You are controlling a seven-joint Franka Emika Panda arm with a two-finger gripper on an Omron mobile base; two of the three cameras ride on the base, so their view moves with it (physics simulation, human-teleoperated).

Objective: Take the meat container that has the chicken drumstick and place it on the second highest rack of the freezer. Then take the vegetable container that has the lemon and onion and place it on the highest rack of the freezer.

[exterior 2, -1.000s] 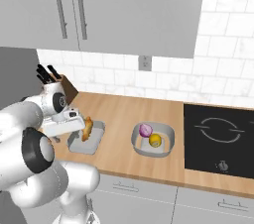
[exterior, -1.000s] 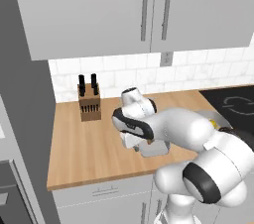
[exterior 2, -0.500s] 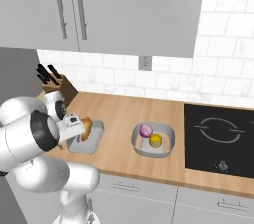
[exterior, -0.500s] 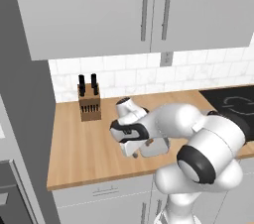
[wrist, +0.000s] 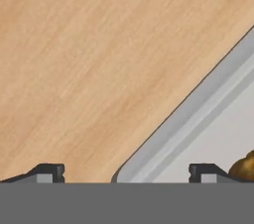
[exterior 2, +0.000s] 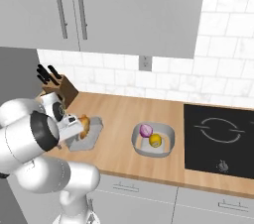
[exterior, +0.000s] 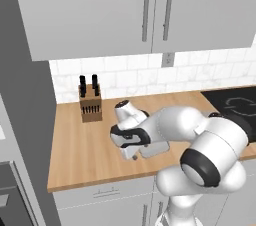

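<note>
The grey meat container [exterior 2: 88, 138] with the brown chicken drumstick [exterior 2: 85, 124] sits on the wooden counter, left of the vegetable container [exterior 2: 166, 134] holding a purple onion [exterior 2: 146, 130] and a yellow lemon [exterior 2: 156, 140]. My gripper [exterior 2: 71, 138] is down low at the meat container's left edge, also seen from the other side as the gripper [exterior: 131, 155]. In the hand view the gripper [wrist: 126, 171] is open and straddles the container rim [wrist: 198, 101] near a corner. One fingertip [wrist: 47, 171] is over bare wood, the other beside the drumstick [wrist: 245, 166].
A knife block [exterior: 90, 105] stands at the back left of the counter [exterior: 80, 150]. A black cooktop [exterior 2: 221, 136] lies to the right. Grey wall cabinets [exterior: 145, 10] hang above, and a tall grey panel [exterior: 20, 95] borders the counter's left end.
The hand has dropped lower and shifted left toward the counter, reaching the meat container's left edge. The meat container has shifted slightly left; the vegetable container stays where it was.
</note>
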